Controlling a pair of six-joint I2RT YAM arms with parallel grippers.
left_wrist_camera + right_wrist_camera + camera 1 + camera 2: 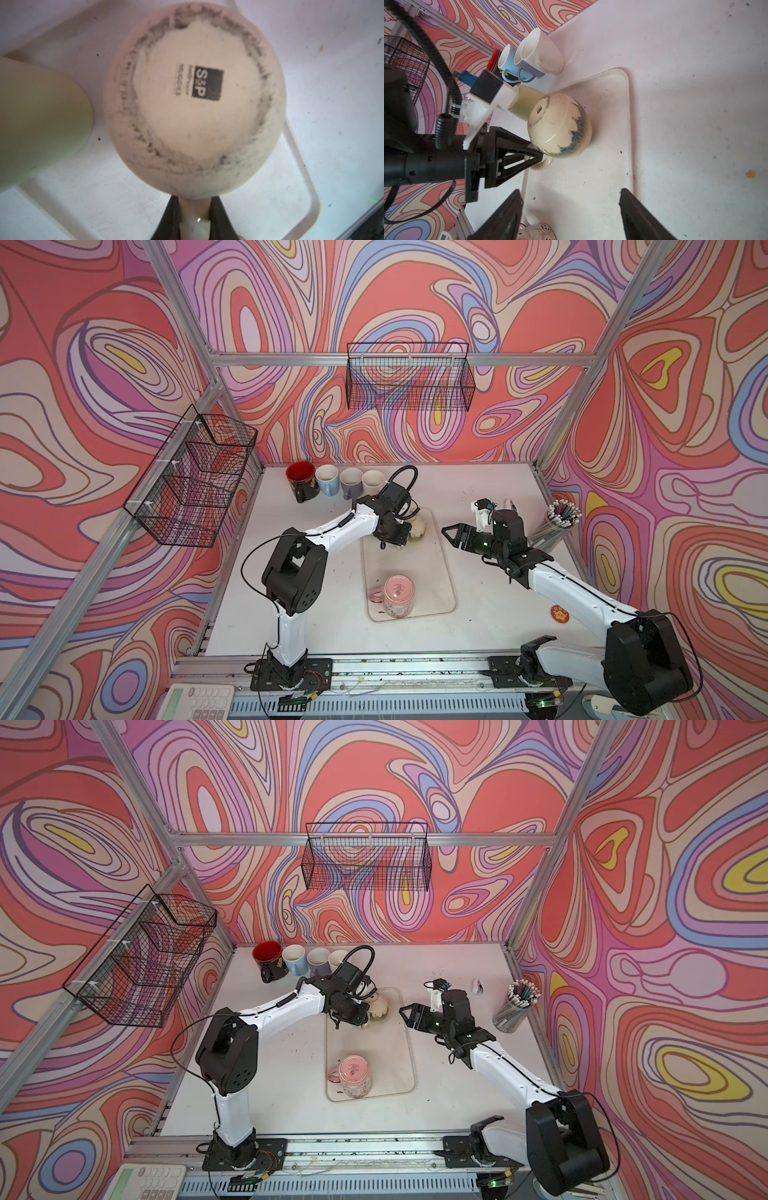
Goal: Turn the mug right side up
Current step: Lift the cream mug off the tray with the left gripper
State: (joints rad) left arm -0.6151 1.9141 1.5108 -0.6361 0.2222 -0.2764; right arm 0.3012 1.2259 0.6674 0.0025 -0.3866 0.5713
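Cream mug [418, 528] sits upside down at the far end of the clear tray [432, 568], base up w/ a black S&P stamp [207, 84] that reads clearly in the left wrist view. L gripper [195, 220] is nearly closed, its fingers [222, 218] pinching the mug's handle from both sides. The handle is mostly covered by them; only a short strip shows. In both top views the L wrist blocks approx half the mug, and the grip itself can't be seen there. The mug's rim is hidden in every view, so can't tell if it rests flat on the tray or is lifted a bit. R gripper [449, 536] hangs just beside the tray's right edge, jaws wide apart, holding nothing, pointed toward the mug. Pale green mug [527, 101] sits just beside the cream one, its top hidden behind the L arm's camera mount. Pink mug [398, 596], also base up, is at the tray's near end; the right wrist view cuts it off at the frame edge. Four mugs [351, 481] line the back.
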